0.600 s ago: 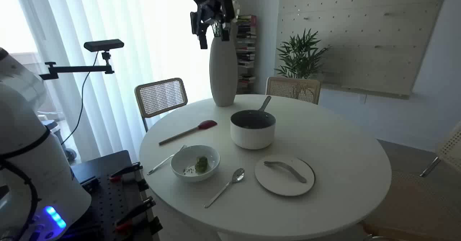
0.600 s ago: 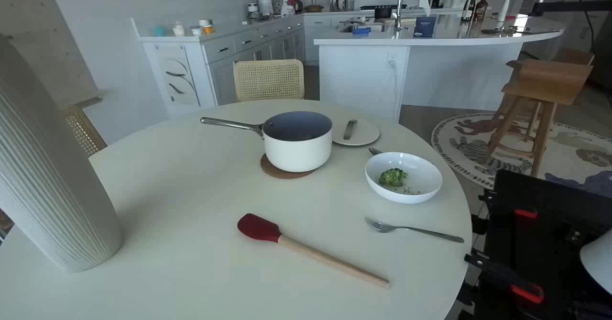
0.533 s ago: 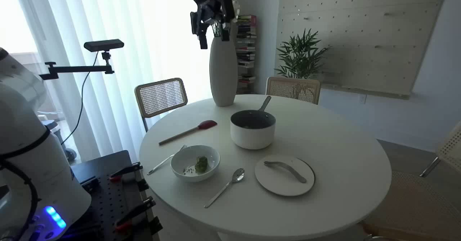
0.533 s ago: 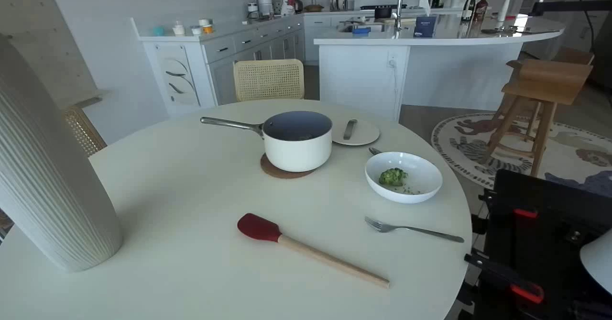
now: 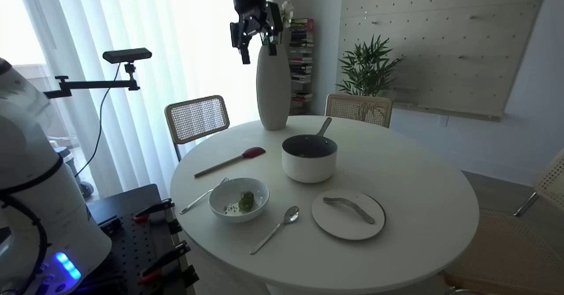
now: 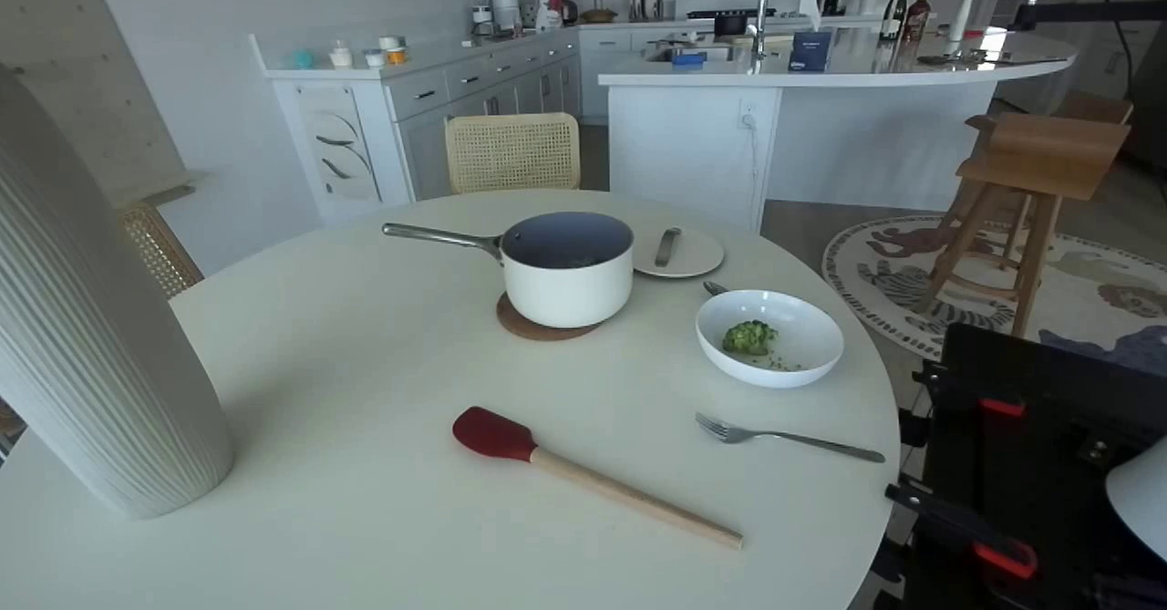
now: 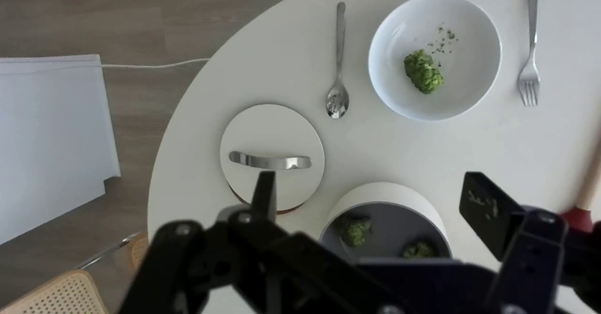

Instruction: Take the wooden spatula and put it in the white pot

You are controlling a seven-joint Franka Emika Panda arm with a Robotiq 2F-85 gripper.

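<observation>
The wooden spatula has a pale wooden handle and a dark red flat head. It lies on the table beside the pot, also in an exterior view and at the right edge of the wrist view. The white pot has a dark inside and a metal handle; it also shows in an exterior view. In the wrist view the pot holds pieces of broccoli and is partly hidden by my gripper. My gripper is open and empty, high above the table; its fingers are wide apart.
A white bowl with broccoli, a fork, a spoon and a white lid with a metal handle are on the table. A tall white vase stands at one edge. The pot sits on a brown trivet.
My gripper has come down a little and shifted slightly left in an exterior view; its dark tip now shows lower at the top of an exterior view. The table's things have not moved.
</observation>
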